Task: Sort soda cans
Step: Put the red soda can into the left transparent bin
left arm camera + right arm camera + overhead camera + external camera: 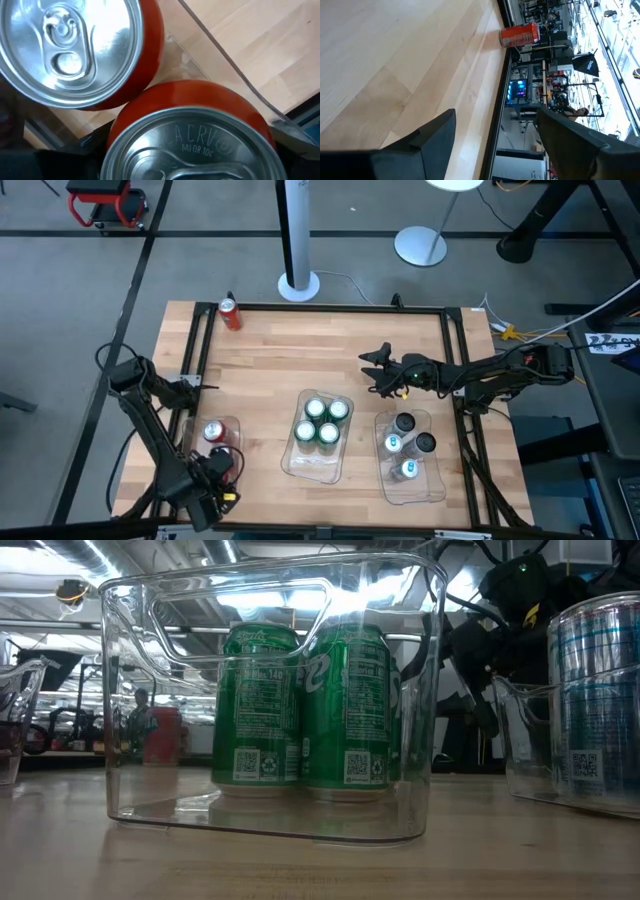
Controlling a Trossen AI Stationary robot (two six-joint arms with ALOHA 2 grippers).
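My left gripper (221,468) is over the near end of the clear left tray (238,423), shut on a red can (190,107). A second red can (213,432) stands in that tray right beside it. A third red can (230,313) stands on the table's far left corner and also shows in the right wrist view (520,35). Several green cans (322,421) stand in the middle tray (270,820). Several silver-grey cans (408,444) stand in the right tray. My right gripper (375,370) hangs open over bare wood beyond the right tray. My left gripper comes down from above on the red can's upper wall (150,107), with one dark finger (82,147) on each side of it. The can is upright and touches the other red can. Whether its bottom rests on the tray floor does not show.
A black metal frame (330,307) runs along the table's edges. The left tray's clear wall (225,65) passes close by the held can. Bare wood lies between the trays and the far edge. A white lamp base (298,285) stands off the table.
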